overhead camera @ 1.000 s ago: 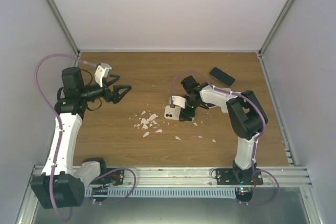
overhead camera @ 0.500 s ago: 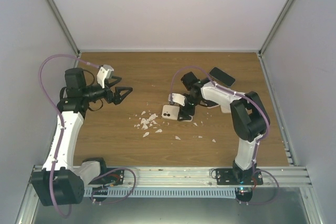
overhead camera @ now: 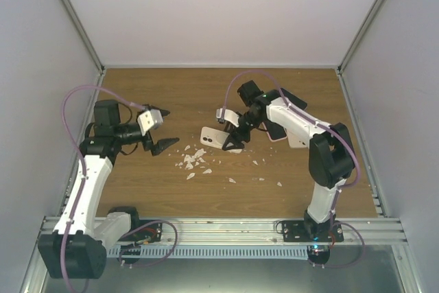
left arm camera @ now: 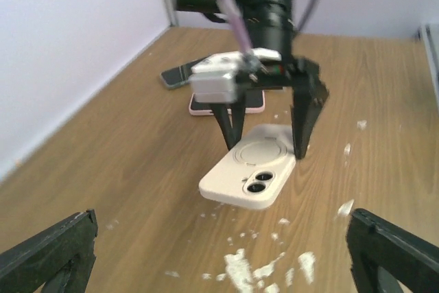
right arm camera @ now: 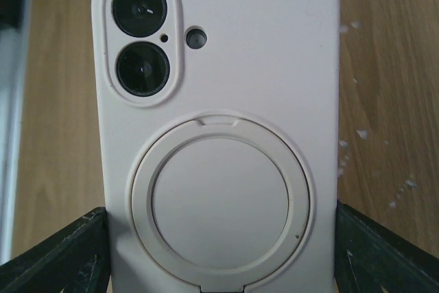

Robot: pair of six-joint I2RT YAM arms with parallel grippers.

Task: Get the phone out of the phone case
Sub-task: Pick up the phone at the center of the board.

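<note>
Now the right claw (overhead camera: 234, 143) has carried the phone case (overhead camera: 211, 137) leftward.

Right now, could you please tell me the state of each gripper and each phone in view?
White cased phone: in its case, camera side up, held tilted.
Right gripper: shut on it.
Left gripper: open, empty.
Pink-cased phone: flat on the table.
Dark phone: flat on the table.

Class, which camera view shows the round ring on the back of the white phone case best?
Right wrist: the ring fills the frame, face-on. Left wrist shows it small and slanted on the phone case; top external cannot resolve it.
</note>
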